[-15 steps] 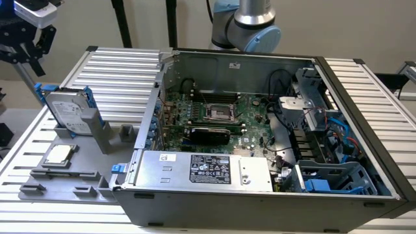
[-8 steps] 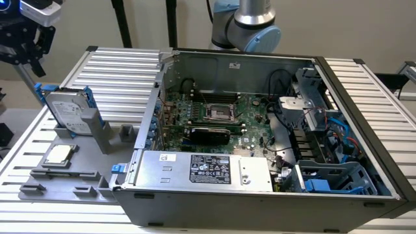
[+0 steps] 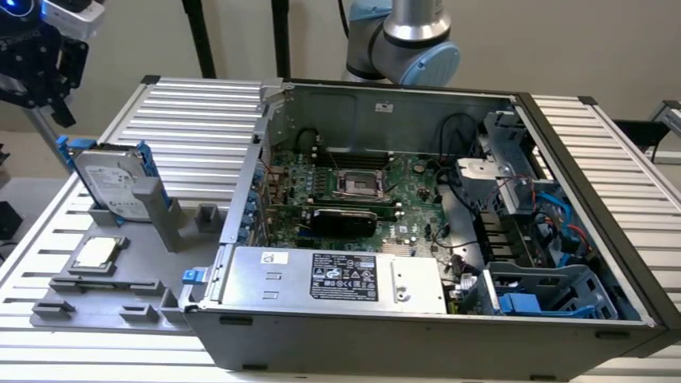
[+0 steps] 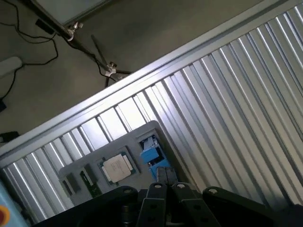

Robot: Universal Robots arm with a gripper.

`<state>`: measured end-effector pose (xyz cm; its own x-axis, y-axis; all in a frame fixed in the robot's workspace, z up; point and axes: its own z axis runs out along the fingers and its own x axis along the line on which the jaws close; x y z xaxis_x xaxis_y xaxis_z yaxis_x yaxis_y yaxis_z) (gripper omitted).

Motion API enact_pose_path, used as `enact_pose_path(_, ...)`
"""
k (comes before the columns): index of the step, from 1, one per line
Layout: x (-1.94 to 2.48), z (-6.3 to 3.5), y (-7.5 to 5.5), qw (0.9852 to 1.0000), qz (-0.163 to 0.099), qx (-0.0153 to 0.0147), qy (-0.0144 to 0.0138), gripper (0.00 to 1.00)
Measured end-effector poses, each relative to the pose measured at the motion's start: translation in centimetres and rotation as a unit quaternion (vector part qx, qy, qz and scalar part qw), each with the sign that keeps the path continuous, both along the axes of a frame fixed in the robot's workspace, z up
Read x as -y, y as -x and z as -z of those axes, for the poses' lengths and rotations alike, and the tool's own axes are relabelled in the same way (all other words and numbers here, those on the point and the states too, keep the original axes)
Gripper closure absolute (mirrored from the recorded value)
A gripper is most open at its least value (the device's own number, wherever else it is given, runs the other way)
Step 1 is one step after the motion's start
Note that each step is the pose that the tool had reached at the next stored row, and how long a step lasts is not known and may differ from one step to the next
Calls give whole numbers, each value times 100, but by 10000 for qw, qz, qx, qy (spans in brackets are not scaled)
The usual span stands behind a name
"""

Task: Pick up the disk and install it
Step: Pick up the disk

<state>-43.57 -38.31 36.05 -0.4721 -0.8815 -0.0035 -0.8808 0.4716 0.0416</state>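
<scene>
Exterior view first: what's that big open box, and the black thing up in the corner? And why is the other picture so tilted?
The big box is a computer case with its side taken off, so you can look inside. It lies on a ribbed metal table. The grey tube behind it is a robot arm. The black thing is the gripper, the arm's hand for grabbing. It hangs in the air over the side where a grey tray lies.

On that tray the disk, silver with blue rails, stands upright in a holder. A small square chip lies flat near it. The disk is not in the gripper.

The tilted picture comes from a camera on the robot's wrist, looking down at the same tray and table.
</scene>
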Motion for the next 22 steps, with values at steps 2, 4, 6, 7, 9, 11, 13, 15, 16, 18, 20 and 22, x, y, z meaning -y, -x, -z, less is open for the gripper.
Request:
enact_pose_path(2,0,4,-1,9998,-175,0,0,89)
enact_pose_path(4,0,8,-2,9994,-350,0,0,89)
enact_pose_path(6,0,11,-4,9986,-524,0,0,89)
enact_pose_path(7,1,13,-4,9981,-609,0,0,89)
enact_pose_path(9,0,16,-4,9969,-782,0,0,89)
enact_pose_path(11,0,20,-6,9954,-954,0,0,89)
enact_pose_path(13,0,24,-7,9936,-1133,0,0,89)
enact_pose_path(15,0,27,-8,9915,-1300,0,0,89)
enact_pose_path(16,0,28,-9,9903,-1386,0,0,89)
enact_pose_path(18,0,31,-11,9879,-1548,0,0,89)
enact_pose_path(20,-1,33,-15,9854,-1701,0,0,89)
enact_pose_path(22,0,34,-23,9830,-1837,-1,0,89)
